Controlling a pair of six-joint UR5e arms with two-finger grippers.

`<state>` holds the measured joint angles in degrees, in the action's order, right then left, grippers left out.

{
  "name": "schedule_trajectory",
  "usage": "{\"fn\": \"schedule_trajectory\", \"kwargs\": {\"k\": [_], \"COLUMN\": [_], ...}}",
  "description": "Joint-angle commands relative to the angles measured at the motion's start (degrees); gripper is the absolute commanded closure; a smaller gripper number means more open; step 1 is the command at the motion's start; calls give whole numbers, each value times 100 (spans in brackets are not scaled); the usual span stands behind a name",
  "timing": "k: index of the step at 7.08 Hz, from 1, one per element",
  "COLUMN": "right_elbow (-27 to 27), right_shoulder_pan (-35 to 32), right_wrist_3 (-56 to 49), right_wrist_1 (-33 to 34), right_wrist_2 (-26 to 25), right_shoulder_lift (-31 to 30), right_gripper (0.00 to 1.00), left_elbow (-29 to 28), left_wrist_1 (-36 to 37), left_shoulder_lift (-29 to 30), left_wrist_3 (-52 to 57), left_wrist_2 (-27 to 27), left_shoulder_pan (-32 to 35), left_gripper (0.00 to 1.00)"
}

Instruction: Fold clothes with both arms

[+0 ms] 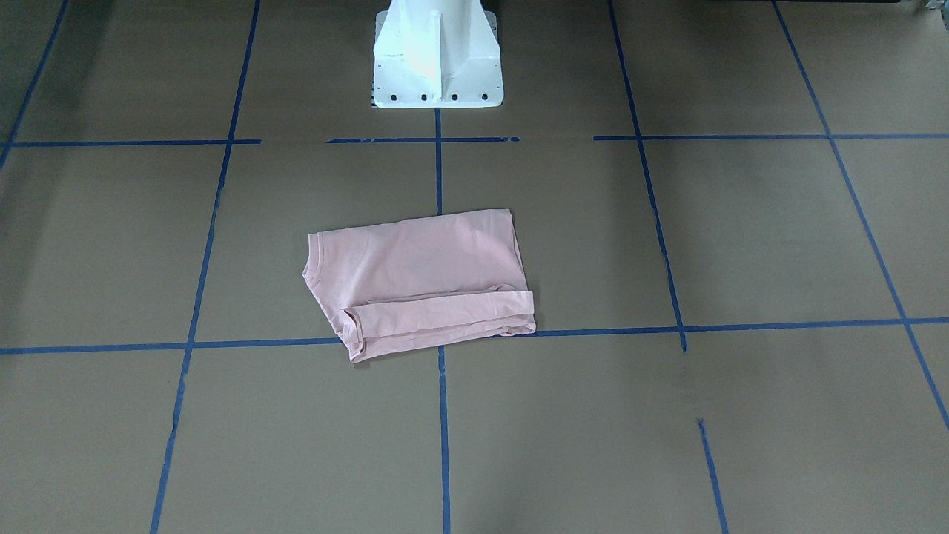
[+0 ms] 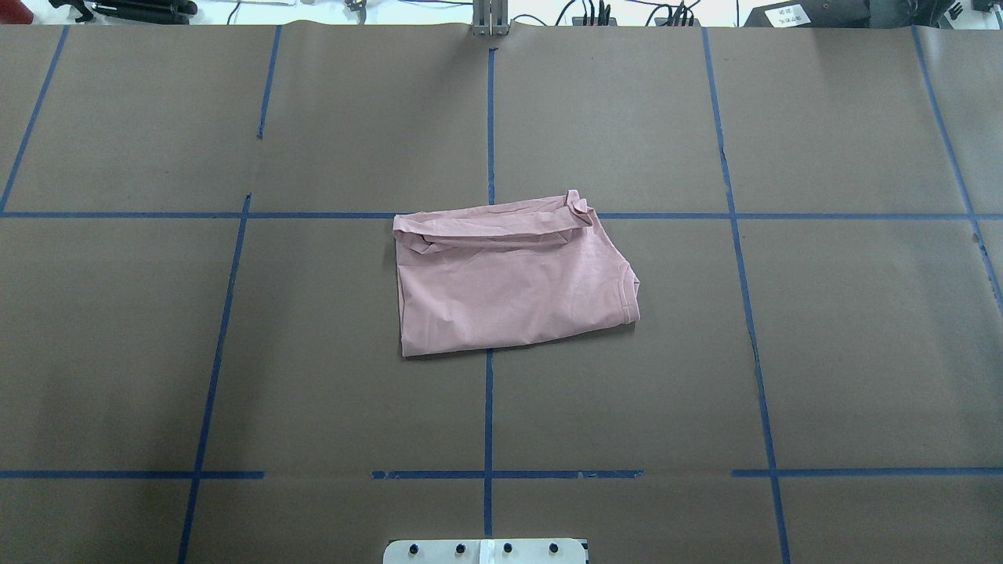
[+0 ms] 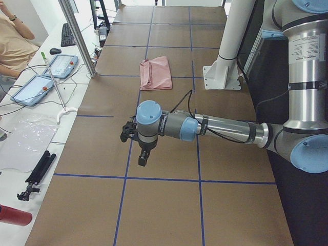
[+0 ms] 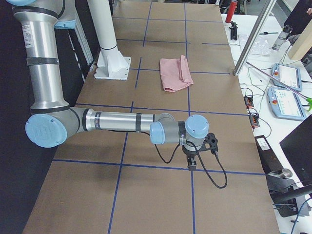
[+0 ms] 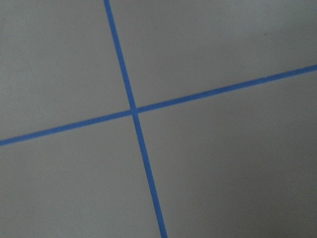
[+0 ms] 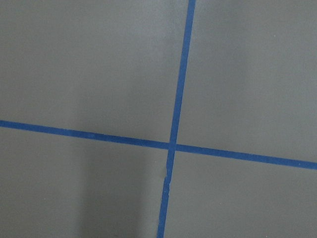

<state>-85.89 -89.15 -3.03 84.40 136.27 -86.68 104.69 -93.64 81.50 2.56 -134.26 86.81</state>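
While left fingers [image 3: 142,158] and right fingers [image 4: 191,162] hover, the T-shirt [image 2: 509,282] lies well apart.

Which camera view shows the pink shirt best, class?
Overhead exterior: the shirt lies large, central and unblocked, its whole outline and rumpled far edge clear. Front-facing shows it whole too, from the opposite side. Both side views show it small and distant. The wrist views show only table and tape.

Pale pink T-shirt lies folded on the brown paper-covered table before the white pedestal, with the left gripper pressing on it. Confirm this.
Wrong on the gripper. The pale pink T-shirt does lie folded on the brown paper-covered table before the white pedestal, but the left gripper is not on it. The exterior left view shows it above the table, well apart from the shirt.
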Motion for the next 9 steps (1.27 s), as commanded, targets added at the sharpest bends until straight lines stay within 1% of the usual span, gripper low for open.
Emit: {"fn": "schedule_trajectory", "kwargs": {"k": [1,2,3,4,5,6,7,8,9], "right_elbow": [-112,-156,-113,-182,-235,-279,-506,-543,-439], "right_shoulder_pan": [82,99,204,205,205,205,205,205,213], "right_wrist_3": [-92,-345,-435,-435,-444,-427,-409,-340,-339], "right_wrist_1": [6,6,6,-11,-81,-177,-126,-134,-126], "right_wrist_2": [5,13,-4,22,31,31,48,48,40], "right_shoulder_lift": [-103,-173,-200,-374,-507,-473,-586,-665,-657], "right_gripper": [0,0,0,0,0,0,0,0,0], "left_elbow": [43,312,463,30,34,-53,-45,-54,-71], "left_wrist_1": [65,56,82,-4,-5,-5,-14,38,47], "left_shoulder_lift": [-475,-573,-626,-557,-565,-565,-521,-173,-39], "left_wrist_3": [-27,-19,25,95,104,87,69,69,69], "left_wrist_2": [-3,-3,66,163,111,111,111,111,120], "left_shoulder_pan": [3,3,-6,-23,-23,-23,-23,-58,-59], "left_gripper": [0,0,0,0,0,0,0,0,0]}}
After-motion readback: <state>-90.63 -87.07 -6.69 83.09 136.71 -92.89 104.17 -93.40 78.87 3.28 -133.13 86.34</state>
